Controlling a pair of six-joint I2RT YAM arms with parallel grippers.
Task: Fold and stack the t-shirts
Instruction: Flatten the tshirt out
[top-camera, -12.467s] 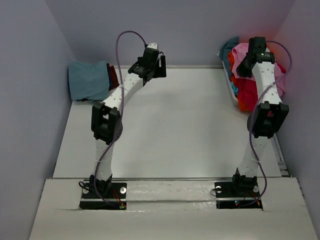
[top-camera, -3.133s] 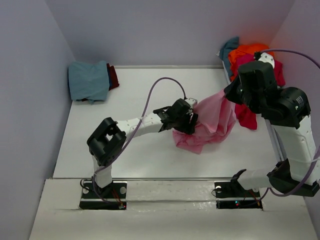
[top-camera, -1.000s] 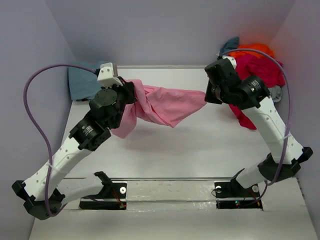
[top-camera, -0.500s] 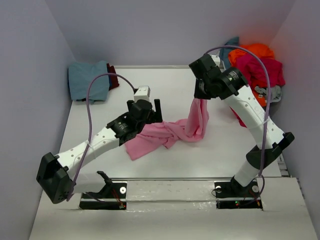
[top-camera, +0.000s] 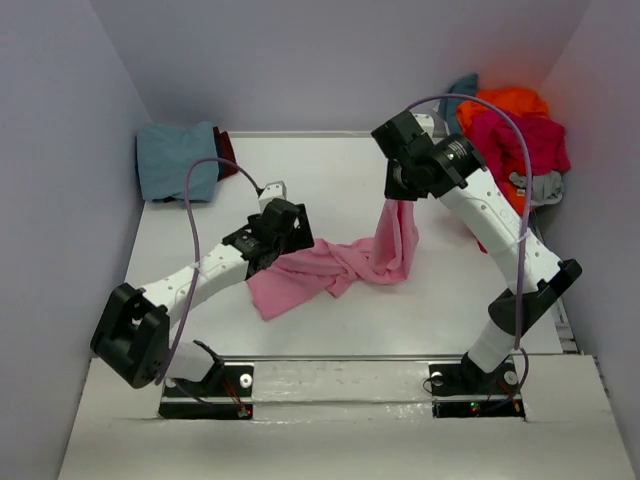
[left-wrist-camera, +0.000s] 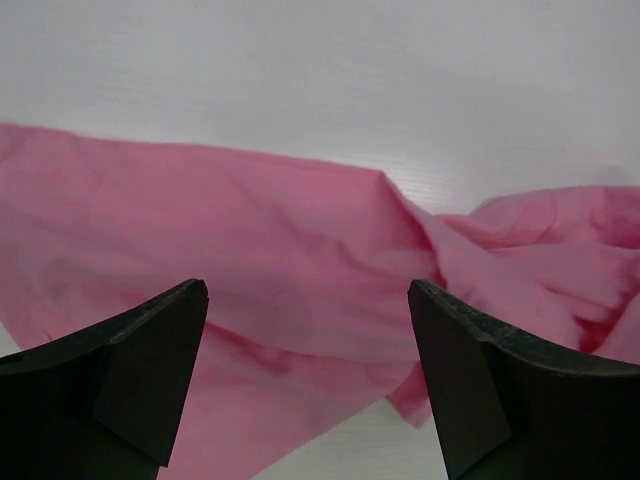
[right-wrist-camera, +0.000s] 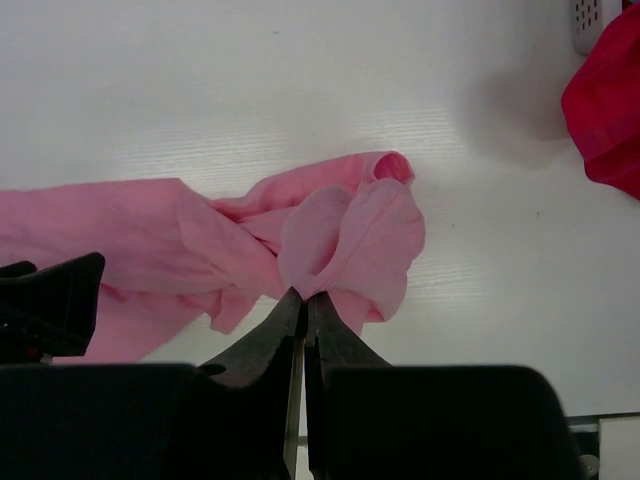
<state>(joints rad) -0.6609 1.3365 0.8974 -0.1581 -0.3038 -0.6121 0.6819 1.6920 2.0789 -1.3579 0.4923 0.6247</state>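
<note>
pink t-shirt (top-camera: 330, 265) is pinched by right fingers (right-wrist-camera: 265, 335); left fingers (left-wrist-camera: 140, 340) are spread wide and empty, so it may be dragged twisted.

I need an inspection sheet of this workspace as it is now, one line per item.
Surface: white table, shirts on it.
Job's things: pink t-shirt crumpled mid-table, one end lifted; teal-blue t-shirt far left; pile of t-shirts far right.
Clutter: nothing seen.
Hands: left hand open over the pink t-shirt; right hand shut on its raised end.
Cables: purple cables loop freely above both arms.
Surroundings: plain grey walls.
</note>
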